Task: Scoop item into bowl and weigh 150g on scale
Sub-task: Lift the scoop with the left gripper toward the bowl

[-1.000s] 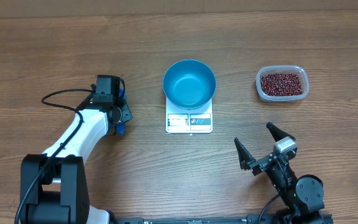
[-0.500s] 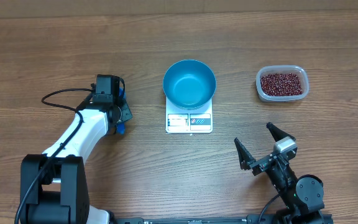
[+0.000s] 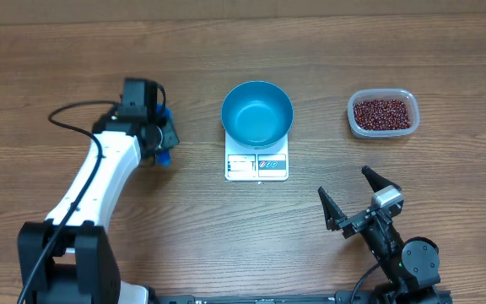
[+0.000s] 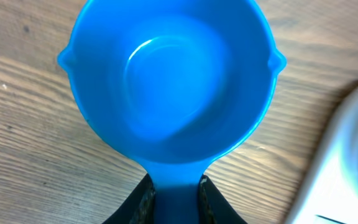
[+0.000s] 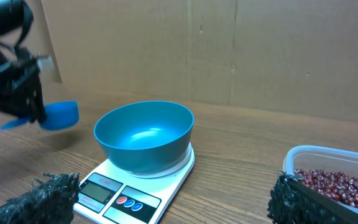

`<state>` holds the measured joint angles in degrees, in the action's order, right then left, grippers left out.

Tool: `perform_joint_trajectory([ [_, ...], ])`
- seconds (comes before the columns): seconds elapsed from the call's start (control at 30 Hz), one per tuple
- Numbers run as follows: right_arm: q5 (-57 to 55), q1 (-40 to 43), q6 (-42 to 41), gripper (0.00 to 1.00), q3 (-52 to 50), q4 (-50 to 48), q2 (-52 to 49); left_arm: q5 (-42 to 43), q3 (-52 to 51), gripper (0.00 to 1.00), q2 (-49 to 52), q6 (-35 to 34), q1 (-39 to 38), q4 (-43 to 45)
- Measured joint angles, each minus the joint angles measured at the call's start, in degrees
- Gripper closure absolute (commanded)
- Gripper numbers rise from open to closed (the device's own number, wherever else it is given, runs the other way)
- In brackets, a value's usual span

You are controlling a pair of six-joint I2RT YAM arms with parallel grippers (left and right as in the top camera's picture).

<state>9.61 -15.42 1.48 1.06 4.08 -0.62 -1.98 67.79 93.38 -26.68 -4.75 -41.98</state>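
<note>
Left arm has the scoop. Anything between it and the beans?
Yes. The blue bowl on the scale sits mid-table, right on the line from the scoop held by the left gripper to the beans in the clear tub. Between tub and bowl, nothing visible; the open right gripper sits nearer the front.
</note>
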Motion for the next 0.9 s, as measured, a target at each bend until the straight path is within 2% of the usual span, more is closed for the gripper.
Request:
perform_joint_trajectory([
  [0.23,0.0,0.0,0.0,0.0,0.0,0.0,0.0,4.9,8.6,0.88,-1.5,-0.2,1.9,-6.5],
  [0.6,0.0,0.0,-0.3,0.0,0.0,0.0,0.0,23.8,11.3,0.88,-3.3,-0.5,5.1,-6.4],
  [0.8,0.5,0.0,-8.6,0.0,0.0,-2.7,0.0,37.7,11.6,0.89,-5.7,-4.6,6.0,-3.8],
  [0.9,0.4,0.0,-14.8,0.0,1.2,-1.0,-0.1,44.1,11.8,0.89,-5.8,-8.5,6.0,-0.7],
])
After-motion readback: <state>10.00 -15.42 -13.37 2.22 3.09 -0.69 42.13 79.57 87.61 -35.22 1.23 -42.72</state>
